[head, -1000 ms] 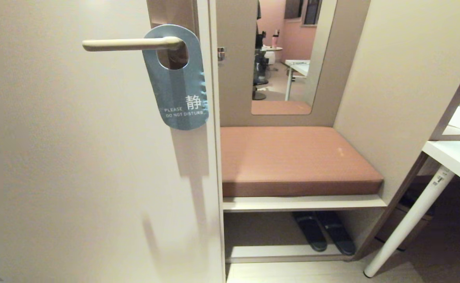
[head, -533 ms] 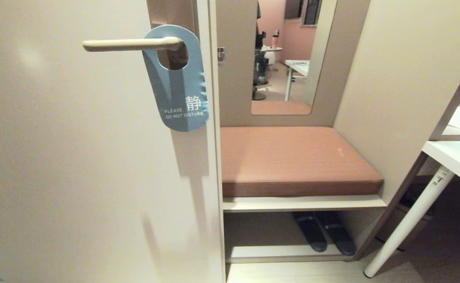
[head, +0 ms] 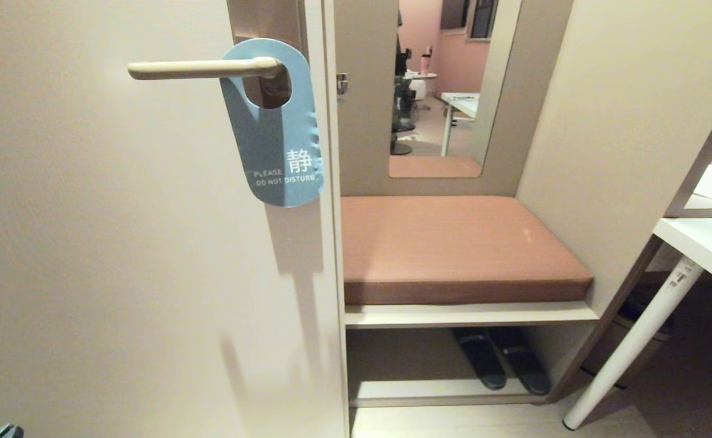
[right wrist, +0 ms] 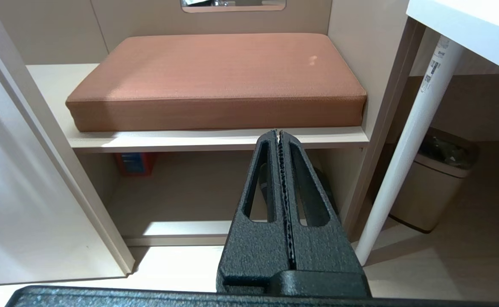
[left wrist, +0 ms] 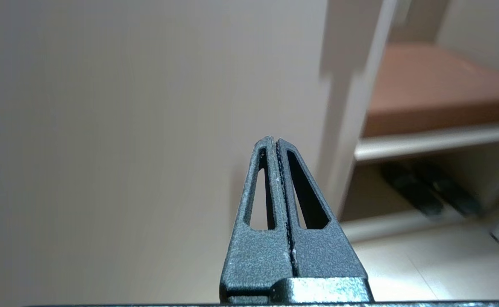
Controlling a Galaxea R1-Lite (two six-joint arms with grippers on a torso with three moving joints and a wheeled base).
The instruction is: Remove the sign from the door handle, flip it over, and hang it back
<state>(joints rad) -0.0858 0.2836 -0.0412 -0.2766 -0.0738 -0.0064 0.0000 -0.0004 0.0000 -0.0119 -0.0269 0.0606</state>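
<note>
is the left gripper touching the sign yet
Apart. In the left wrist view the left gripper, jaws shut, faces only bare door with no sign near it; in the head view the sign hangs alone on the door handle.

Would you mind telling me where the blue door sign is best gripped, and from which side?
Probably the lower rounded end of the sign, pinched across its thin faces from below. It hangs by its oval hole over the door handle, tilted, with its lower end free near the door's edge. The handle's free tip points left, so the sign should slide off that way. The left pincer is shut and must open first.
</note>
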